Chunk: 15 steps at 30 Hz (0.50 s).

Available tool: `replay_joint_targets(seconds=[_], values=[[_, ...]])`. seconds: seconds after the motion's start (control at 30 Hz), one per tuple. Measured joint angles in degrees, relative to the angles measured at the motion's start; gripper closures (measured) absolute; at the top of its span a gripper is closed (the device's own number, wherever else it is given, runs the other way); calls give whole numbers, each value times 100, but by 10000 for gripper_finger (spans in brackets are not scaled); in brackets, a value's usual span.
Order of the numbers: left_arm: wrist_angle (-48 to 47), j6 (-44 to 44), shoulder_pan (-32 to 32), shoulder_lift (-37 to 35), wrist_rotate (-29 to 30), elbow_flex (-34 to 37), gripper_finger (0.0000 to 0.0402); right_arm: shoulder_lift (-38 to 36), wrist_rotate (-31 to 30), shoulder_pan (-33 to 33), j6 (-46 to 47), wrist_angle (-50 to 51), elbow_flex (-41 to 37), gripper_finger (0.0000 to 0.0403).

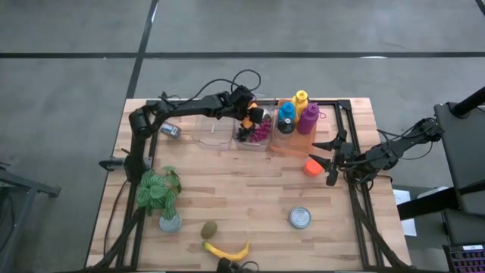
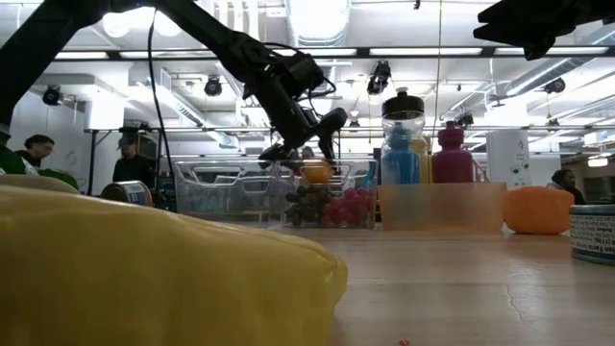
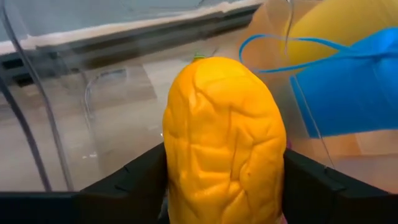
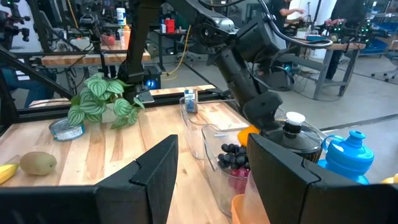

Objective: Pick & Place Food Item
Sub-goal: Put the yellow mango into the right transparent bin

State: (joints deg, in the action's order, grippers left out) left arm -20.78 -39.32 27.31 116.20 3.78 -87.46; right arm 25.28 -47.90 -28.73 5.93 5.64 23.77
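Note:
My left gripper (image 1: 254,115) reaches across the far side of the table and is opening around a wrinkled orange-yellow fruit (image 3: 224,137). It hangs over a clear bin (image 1: 254,138) that holds purple and red grapes (image 2: 332,207). An empty clear bin (image 1: 212,134) stands beside it on the left. In the low view the fruit (image 2: 315,173) sits just above the grapes, at about the height of the bin's rim. My right gripper (image 1: 332,155) waits open near the table's right edge, beside an orange item (image 1: 311,167) lying on the table. My left gripper has the orange-yellow fruit between its two fingers (image 3: 140,177), one on each flank (image 3: 180,155). The fingers come from above, slanting down from the table's left. The fruit is lifted clear and hangs below the fingers over the grapes.
An orange tray (image 1: 292,144) right of the bins carries blue (image 1: 286,117), yellow (image 1: 300,98) and purple (image 1: 308,117) bottles. A tin (image 1: 171,130) lies far left. A potted plant (image 1: 159,191), kiwi (image 1: 210,227), banana (image 1: 227,250) and can (image 1: 301,218) sit on the near half.

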Motion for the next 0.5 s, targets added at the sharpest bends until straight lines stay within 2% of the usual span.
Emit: replay_joint_targets(seconds=[0.23,0.5], values=[[-85,-16,33,0,2,0,112,0,0,0,-8,1,0,213],[-81,-17,33,0,1,2,97,0,0,0,-5,0,0,213]])
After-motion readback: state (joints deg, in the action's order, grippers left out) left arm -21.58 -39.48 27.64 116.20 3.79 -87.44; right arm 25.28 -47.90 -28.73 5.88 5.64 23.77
